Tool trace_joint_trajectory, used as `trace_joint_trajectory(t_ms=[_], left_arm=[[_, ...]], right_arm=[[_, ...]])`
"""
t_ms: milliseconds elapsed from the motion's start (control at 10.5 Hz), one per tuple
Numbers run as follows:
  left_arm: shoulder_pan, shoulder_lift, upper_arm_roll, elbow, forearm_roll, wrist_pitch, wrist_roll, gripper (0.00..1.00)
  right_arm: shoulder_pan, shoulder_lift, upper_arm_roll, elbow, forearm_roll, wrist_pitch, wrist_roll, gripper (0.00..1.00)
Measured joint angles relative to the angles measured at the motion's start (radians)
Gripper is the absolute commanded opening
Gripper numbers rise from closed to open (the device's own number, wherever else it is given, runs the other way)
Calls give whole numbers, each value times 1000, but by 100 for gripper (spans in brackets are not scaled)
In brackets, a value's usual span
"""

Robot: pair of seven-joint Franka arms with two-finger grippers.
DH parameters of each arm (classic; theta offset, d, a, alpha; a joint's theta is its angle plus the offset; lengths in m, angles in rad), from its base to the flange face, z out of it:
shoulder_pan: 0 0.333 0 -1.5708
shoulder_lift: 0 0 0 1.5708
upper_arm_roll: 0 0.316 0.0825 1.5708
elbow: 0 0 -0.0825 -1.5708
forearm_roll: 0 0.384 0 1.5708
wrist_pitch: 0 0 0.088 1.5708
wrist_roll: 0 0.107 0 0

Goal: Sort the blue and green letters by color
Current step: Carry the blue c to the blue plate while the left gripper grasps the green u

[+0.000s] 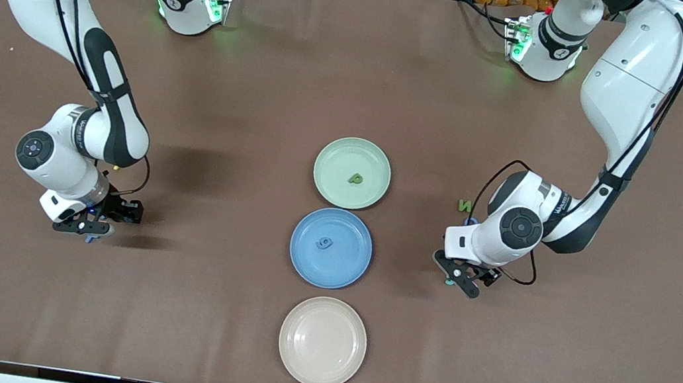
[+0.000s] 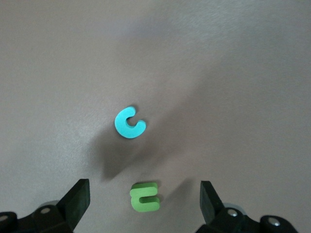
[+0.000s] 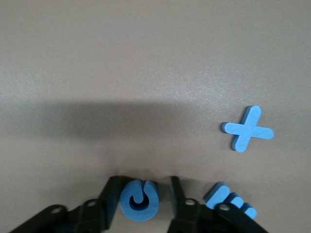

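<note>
- Foam-like blue curled letter (image 3: 139, 200), looking light, slightly squashy: sitting on table toward right arm's end, gripped across outer edges.
- Right gripper (image 3: 141, 199) clenching on it.
- Left gripper (image 2: 145, 201) hanging wide open over green letter (image 2: 145, 196).

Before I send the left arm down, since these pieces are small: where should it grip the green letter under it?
Take the green letter from straight above, probably across its two long outer edges. It lies flat on the table between the open fingers of the left gripper, and the light blue C lies apart from it.
</note>
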Motion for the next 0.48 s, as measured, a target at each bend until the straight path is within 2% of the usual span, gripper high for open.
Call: trace_joint_trajectory(t_ms=[190,476], left_arm=[[4,8,0,0,0,1,-45,100],[5,14,0,0,0,1,-109,100]], right_arm=[[0,-5,1,-3,0,-1,0,21],[0,-5,1,-2,0,-1,9,21]])
